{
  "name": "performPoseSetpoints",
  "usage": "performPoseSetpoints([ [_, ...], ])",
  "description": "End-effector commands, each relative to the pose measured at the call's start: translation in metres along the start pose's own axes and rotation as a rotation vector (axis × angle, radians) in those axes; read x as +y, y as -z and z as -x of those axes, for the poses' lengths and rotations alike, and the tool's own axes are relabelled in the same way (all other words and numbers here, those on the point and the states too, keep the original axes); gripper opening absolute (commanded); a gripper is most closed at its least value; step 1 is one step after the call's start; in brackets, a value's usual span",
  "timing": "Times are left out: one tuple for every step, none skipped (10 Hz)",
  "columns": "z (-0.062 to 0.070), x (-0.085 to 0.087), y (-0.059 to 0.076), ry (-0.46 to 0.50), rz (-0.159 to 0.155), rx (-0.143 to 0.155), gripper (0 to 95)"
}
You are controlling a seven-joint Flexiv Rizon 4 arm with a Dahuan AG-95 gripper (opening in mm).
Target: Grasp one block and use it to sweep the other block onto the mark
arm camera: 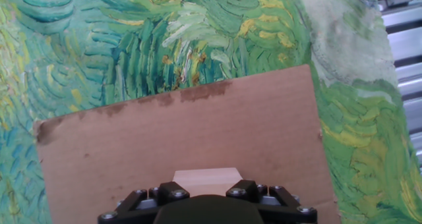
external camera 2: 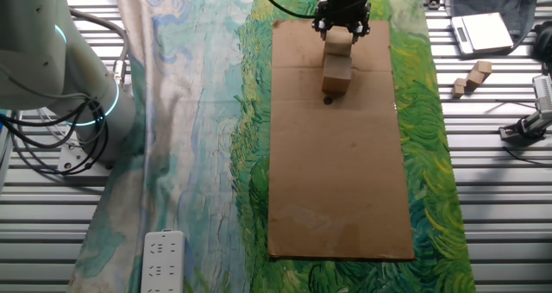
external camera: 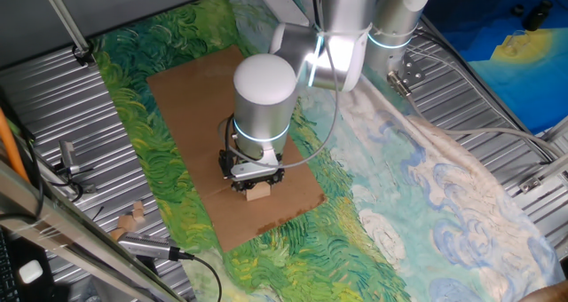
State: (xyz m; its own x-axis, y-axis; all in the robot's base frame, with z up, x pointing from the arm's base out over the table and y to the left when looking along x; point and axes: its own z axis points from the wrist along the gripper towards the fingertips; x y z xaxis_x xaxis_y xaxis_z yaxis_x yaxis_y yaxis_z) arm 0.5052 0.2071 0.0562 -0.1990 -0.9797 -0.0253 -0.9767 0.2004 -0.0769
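My gripper (external camera 2: pixel 342 24) stands upright at the far end of the brown cardboard sheet (external camera 2: pixel 341 172), shut on a pale wooden cube (external camera 2: pixel 339 41) that is held up in the air above the sheet. The second pale cube (external camera 2: pixel 336 74) sits right in front of the held one, close or touching. The mark (external camera 2: pixel 328 99), a tiny black dot, lies just past the second cube's near edge. In one fixed view my gripper (external camera: pixel 254 179) shows the held cube (external camera: pixel 257 193) below it; the second cube and mark are hidden there. The hand view shows the held cube (arm camera: pixel 206 180) between the jaws of my gripper (arm camera: pixel 206 190).
The cardboard lies on a painted cloth (external camera 2: pixel 207 112) over a metal table. Spare wooden pieces (external camera 2: pixel 473 77) and a white scale (external camera 2: pixel 483 33) lie right of the cloth. A power strip (external camera 2: pixel 162 258) lies at the near left. The robot base (external camera 2: pixel 52 60) stands at the left.
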Motion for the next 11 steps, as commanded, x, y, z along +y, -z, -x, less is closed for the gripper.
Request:
performPoseSetpoints([
  [0.0, 0.0, 0.0, 0.004, -0.007, -0.003, 0.0],
  [-0.001, -0.001, -0.001, 0.006, -0.009, -0.008, 0.0],
  [-0.004, -0.002, -0.001, 0.014, -0.009, -0.012, 0.0],
  [-0.006, -0.003, -0.001, 0.019, -0.01, -0.017, 0.0],
  [-0.011, -0.004, 0.0, 0.031, -0.008, -0.024, 0.0],
  [-0.016, -0.006, 0.0, 0.04, -0.007, -0.03, 0.0],
  [-0.019, -0.007, 0.001, 0.045, -0.007, -0.033, 0.0],
  [-0.023, -0.008, 0.001, 0.052, -0.007, -0.034, 0.0],
  [-0.025, -0.009, 0.002, 0.057, -0.006, -0.039, 0.0],
  [-0.028, -0.009, 0.002, 0.063, -0.005, -0.042, 0.0],
  [-0.031, -0.01, 0.003, 0.067, -0.005, -0.044, 0.0],
])
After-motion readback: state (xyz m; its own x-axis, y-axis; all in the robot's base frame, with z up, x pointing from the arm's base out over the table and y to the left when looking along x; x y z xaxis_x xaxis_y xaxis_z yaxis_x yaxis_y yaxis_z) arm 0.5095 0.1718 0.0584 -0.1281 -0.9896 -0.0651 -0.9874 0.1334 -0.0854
